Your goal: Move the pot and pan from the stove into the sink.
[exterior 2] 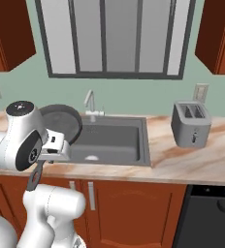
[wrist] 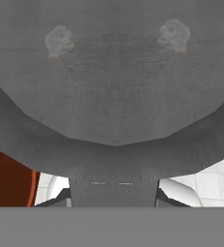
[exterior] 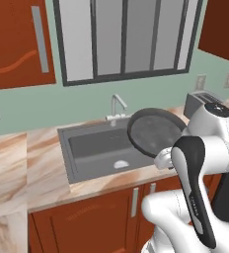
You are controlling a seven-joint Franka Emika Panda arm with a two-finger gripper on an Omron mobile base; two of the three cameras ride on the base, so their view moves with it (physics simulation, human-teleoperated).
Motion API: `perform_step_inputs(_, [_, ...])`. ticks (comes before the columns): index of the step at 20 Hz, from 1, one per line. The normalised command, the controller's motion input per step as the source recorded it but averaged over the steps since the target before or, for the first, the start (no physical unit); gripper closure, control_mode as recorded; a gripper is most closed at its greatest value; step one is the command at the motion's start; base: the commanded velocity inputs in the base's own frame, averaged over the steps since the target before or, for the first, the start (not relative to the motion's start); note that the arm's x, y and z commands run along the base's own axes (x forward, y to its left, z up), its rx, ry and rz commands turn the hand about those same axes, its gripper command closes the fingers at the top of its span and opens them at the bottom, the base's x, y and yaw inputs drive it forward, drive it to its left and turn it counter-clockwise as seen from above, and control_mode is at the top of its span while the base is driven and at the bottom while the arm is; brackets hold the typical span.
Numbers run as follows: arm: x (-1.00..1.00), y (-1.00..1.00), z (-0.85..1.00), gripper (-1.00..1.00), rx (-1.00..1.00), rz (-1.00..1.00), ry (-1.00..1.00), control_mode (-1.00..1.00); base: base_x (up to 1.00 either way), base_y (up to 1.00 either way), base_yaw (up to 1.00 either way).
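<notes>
Counter: marbled beige stone worktop [exterior: 18, 168] running left to right beneath the wall, over red-brown wooden base cabinets [exterior: 101, 212].
Sink: rectangular grey metal basin [exterior: 94, 148] set into the counter, with a slim chrome faucet [exterior: 117, 105] at its far rim.
Pan: shallow round dark grey frying pan with a speckled surface [exterior: 153, 131], tilted steeply on edge above the right part of the sink as seen in the left base view; its handle runs toward the arm, and in the hand view the pan's speckled surface [wrist: 114, 82] lies very close to the camera.
Gripper: two-finger gripper [exterior: 164, 159] at the near rim of the pan, fingers clenched on the pan's handle.
Wall: pale green, with a dark-framed window [exterior 2: 112, 36] above the faucet and white outlet plates [exterior 2: 200, 93].
Upper cabinets: red-brown doors [exterior: 18, 42] on either side of the window.
Toaster: grey metal two-slot toaster [exterior 2: 191, 124] on the counter, right of the sink.
Appliance: dark front panel [exterior 2: 209, 218] under the counter at the far right.
</notes>
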Motion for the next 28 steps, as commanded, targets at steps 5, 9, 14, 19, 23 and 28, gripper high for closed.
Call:
perform_step_inputs(5, [0.0, 0.0, 0.0, 1.0, 0.0, 0.0, 0.0, 1.0, 0.41, 0.02, -0.01])
perform_step_inputs(9, [0.0, 0.0, 0.0, 1.0, 0.0, 0.0, 0.0, 1.0, 0.21, -0.28, -0.02])
perform_step_inputs(14, [0.0, 0.0, 0.0, 1.0, 0.0, 0.0, 0.0, 1.0, 0.06, -0.44, 0.0])
perform_step_inputs(19, [0.0, 0.0, 0.0, 1.0, 0.0, 0.0, 0.0, 1.0, 0.02, -0.22, 0.0])
perform_step_inputs(23, [0.0, 0.0, 0.0, 1.0, 0.0, 0.0, 0.0, 1.0, 0.0, 0.0, 0.0])
perform_step_inputs(28, [0.0, 0.0, 0.0, 1.0, 0.0, 0.0, 0.0, 1.0, 0.0, 0.0, 0.0])
